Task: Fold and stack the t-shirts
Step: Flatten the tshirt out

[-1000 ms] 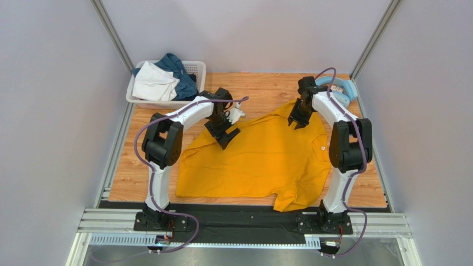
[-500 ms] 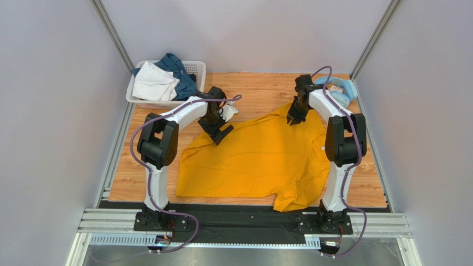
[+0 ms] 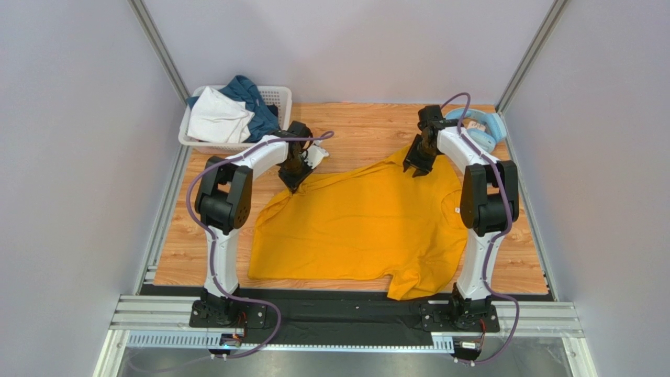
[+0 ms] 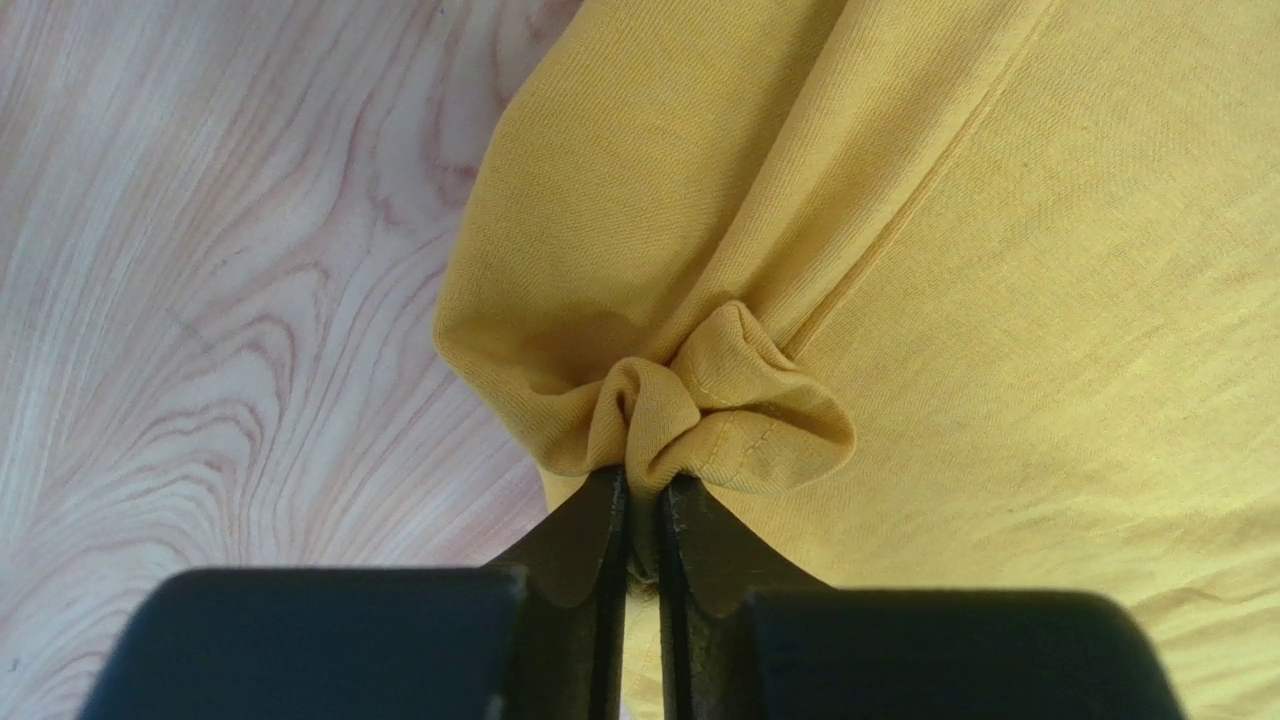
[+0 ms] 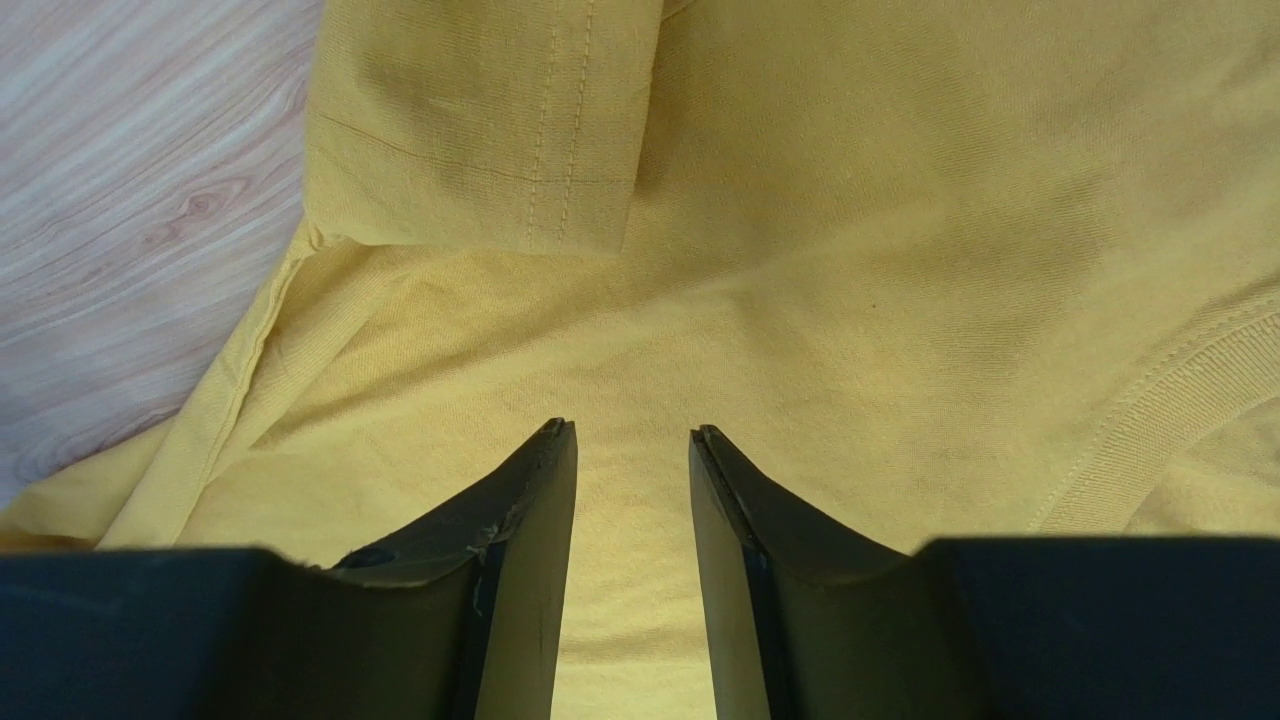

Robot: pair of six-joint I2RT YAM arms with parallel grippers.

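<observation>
Nearest to the arm bases, the mustard-yellow t-shirt point(image 3: 369, 228) lies spread on the wooden tabletop point(image 3: 189, 251), and its near edge comes close to the front of the board. Most of it is in one open layer. The outline is uneven, and at the near right one corner is bunched up. No neat fold is visible in it.

Further in, at the far left edge of the shirt, the left tool point(image 4: 643, 488) has its jaws pressed together on a small bunch of yellow cloth. The wrist view shows the fabric gathered into a little knot just above the tips, with a seam running away from it. At the far right edge, the right tool point(image 5: 631, 435) hangs low over the shirt with its jaws apart. A narrow gap is open between them, and no cloth is pinched in it as far as the view shows. A sleeve point(image 5: 481, 135) lies turned over the body just beyond it, and the ribbed collar point(image 5: 1187, 390) is at its side.

At the far left stands the white basket point(image 3: 279, 98), which holds a white garment point(image 3: 219, 118) and a dark teal-blue garment point(image 3: 252, 94), both crumpled. The light-blue headphones point(image 3: 481, 126) lie at the far right, behind the right arm.

The task seems to be at its beginning. The yellow shirt is being arranged and is not yet folded, there is no stack, and two garments wait in the basket.
</observation>
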